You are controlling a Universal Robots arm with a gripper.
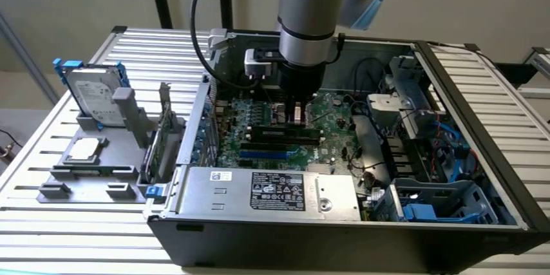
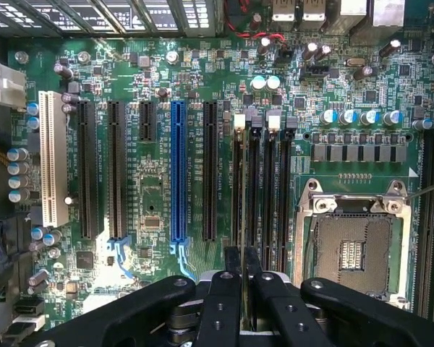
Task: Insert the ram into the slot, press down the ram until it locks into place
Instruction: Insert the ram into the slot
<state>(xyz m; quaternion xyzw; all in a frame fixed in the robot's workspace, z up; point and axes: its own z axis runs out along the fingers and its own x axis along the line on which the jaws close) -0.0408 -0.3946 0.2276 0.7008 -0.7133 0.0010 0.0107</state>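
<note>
**A:** What took up the most room?

**B:** A slatted table (image 1: 69,236) carried an open black case (image 1: 344,243). The motherboard (image 2: 152,217) lay flat inside it. On the table at the exterior view's left stood a grey rack (image 1: 86,175) with a hard drive (image 1: 90,94) upright in it.

**A:** And the arm?

**B:** The arm (image 1: 305,30) reached straight down into the case, over the middle of the motherboard.

**A:** How was the pincer?

**B:** The pincer (image 2: 243,256) was pinching the ram (image 2: 244,195), with its black fingers (image 2: 224,311) pressed on either face. In the wrist view the ram showed edge-on, as a thin line.

**A:** Where was the ram against the sockets?

**B:** It ran lengthwise along the slot (image 2: 236,181). That was one of four black ones side by side, between the CPU socket (image 2: 351,253) and the card sockets. Of the four, the slot lay closest to the blue socket (image 2: 177,173).

**A:** Was it seated?

**B:** I couldn't tell whether its lower edge was in the slot. A white clip (image 2: 239,121) sat at the slot's end away from the pincer.
</note>
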